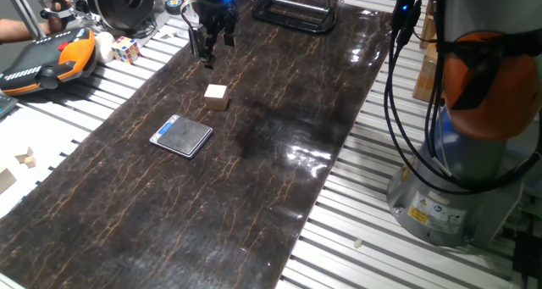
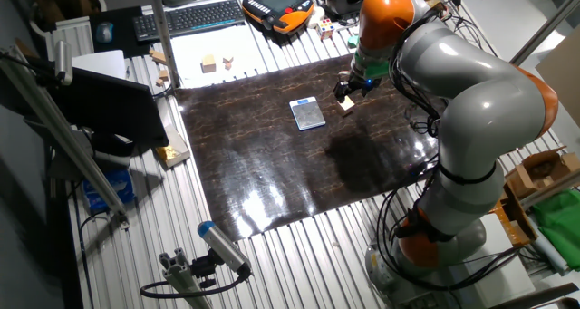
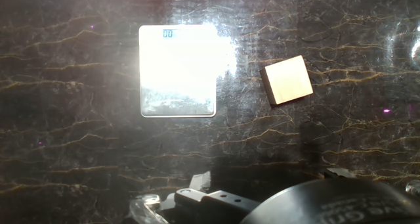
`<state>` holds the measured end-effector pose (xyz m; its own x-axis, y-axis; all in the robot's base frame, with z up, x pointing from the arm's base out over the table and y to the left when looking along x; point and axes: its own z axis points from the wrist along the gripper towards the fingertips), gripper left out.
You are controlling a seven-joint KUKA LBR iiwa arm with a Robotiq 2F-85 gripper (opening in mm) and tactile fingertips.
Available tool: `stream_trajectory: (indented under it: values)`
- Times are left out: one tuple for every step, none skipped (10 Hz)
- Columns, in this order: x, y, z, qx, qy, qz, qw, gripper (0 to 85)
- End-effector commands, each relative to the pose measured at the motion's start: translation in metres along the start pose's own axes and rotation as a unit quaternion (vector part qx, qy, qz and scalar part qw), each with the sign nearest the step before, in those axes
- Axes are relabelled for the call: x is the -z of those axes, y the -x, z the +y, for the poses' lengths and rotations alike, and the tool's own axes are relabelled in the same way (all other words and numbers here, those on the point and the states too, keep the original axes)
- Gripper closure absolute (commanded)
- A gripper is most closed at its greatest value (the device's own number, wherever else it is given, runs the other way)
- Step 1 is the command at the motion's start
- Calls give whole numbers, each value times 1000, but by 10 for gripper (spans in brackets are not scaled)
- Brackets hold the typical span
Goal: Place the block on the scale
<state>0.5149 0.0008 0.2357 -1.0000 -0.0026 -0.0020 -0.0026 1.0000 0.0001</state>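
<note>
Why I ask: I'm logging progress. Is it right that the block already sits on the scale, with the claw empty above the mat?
No. The block lies on the dark mat beside the scale, apart from it, as the hand view shows. The claw is indeed empty above the mat.

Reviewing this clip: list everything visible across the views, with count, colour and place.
block: one, light tan wood, on the dark mat, apart from the scale.
scale: one, dark grey-blue plate with silver rim, flat on the mat, nothing on it.
mat: one, dark marbled, covering the slatted table.
pendant: one, orange and black, at the table edge.
puzzle cube: one, multicoloured, beside the pendant.
wood scraps: a few, pale, on a white sheet beyond the mat.
keyboard: one, black, behind the white sheet.
arm: one, grey with orange joints.
gripper: one, black, hanging above the mat beyond the block, holding nothing; jaws fully open.
</note>
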Motion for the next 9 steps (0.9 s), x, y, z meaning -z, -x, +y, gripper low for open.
stream_trajectory:
  values:
    - [0, 0, 0, 0, 0, 0, 1000, 10]
    - [0, 0, 0, 141, -55, 149, 977, 823]
    - [0, 0, 0, 142, -55, 150, 977, 823]
    - [0, 0, 0, 142, -55, 149, 977, 823]
    - [0, 0, 0, 141, -55, 149, 977, 823]
    - [0, 0, 0, 141, -55, 149, 977, 823]
    - [0, 0, 0, 141, -55, 149, 977, 823]
    - [0, 0, 0, 141, -55, 149, 977, 823]
    - [0, 0, 0, 141, -55, 149, 977, 823]
